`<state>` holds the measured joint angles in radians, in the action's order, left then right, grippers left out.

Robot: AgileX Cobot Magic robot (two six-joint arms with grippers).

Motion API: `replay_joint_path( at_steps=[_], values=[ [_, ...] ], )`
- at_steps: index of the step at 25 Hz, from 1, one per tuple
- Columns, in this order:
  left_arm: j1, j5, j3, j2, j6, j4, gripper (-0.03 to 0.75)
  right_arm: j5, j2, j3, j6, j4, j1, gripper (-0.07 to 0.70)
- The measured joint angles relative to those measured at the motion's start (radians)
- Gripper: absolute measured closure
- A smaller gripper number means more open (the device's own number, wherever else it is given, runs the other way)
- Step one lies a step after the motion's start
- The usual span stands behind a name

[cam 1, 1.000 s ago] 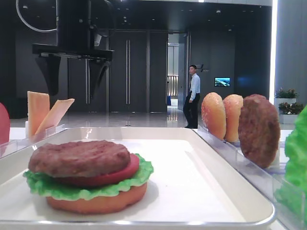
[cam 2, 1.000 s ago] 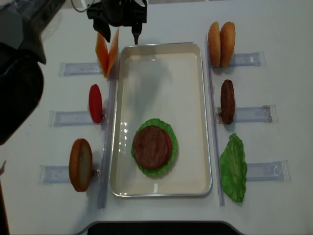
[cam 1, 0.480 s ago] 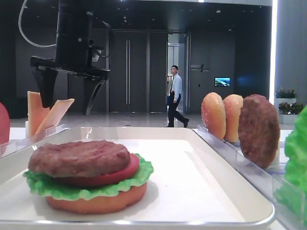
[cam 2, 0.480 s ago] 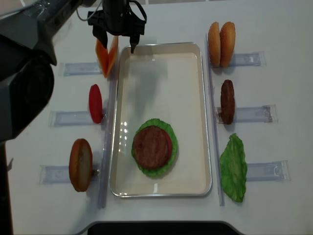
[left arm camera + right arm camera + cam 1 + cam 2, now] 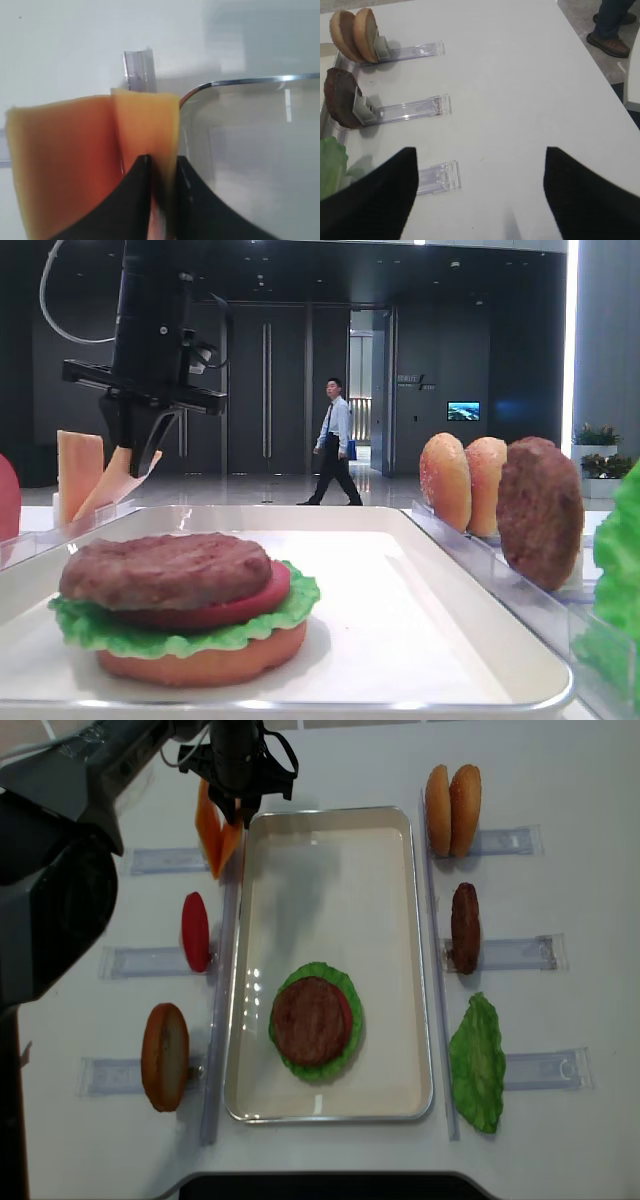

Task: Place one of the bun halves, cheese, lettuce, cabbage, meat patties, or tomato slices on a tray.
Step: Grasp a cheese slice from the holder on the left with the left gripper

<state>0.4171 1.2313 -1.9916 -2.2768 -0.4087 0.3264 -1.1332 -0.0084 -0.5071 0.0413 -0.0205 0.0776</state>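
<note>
Two pale orange cheese slices (image 5: 215, 835) stand in a clear rack just left of the white tray's (image 5: 330, 900) far left corner. My left gripper (image 5: 238, 815) reaches down from above and is shut on the slice nearest the tray (image 5: 145, 120); the other slice (image 5: 60, 160) leans away to its left. In the low side view the gripper (image 5: 135, 460) pinches the top of the tilted slice (image 5: 115, 490). On the tray sits a stack of bun half, lettuce, tomato and meat patty (image 5: 313, 1020). My right gripper (image 5: 480, 190) hangs open over bare table.
Right of the tray, clear racks hold two bun halves (image 5: 452, 795), a patty (image 5: 465, 925) and a lettuce leaf (image 5: 478, 1060). On the left stand a tomato slice (image 5: 195, 930) and a bun half (image 5: 165, 1055). The tray's rim (image 5: 240, 81) lies right beside the held cheese.
My left gripper came down over the cheese rack and its jaws went from wide open to shut on the slice nearest the tray. The slices stay in the rack.
</note>
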Motion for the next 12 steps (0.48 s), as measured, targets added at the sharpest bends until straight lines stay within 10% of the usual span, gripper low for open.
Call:
replay_joint_path(
  at_steps=[12],
  values=[
    [0.002, 0.003, 0.000, 0.130, 0.131, -0.149, 0.679, 0.000, 0.000, 0.000, 0.000, 0.000, 0.000, 0.132]
  ],
)
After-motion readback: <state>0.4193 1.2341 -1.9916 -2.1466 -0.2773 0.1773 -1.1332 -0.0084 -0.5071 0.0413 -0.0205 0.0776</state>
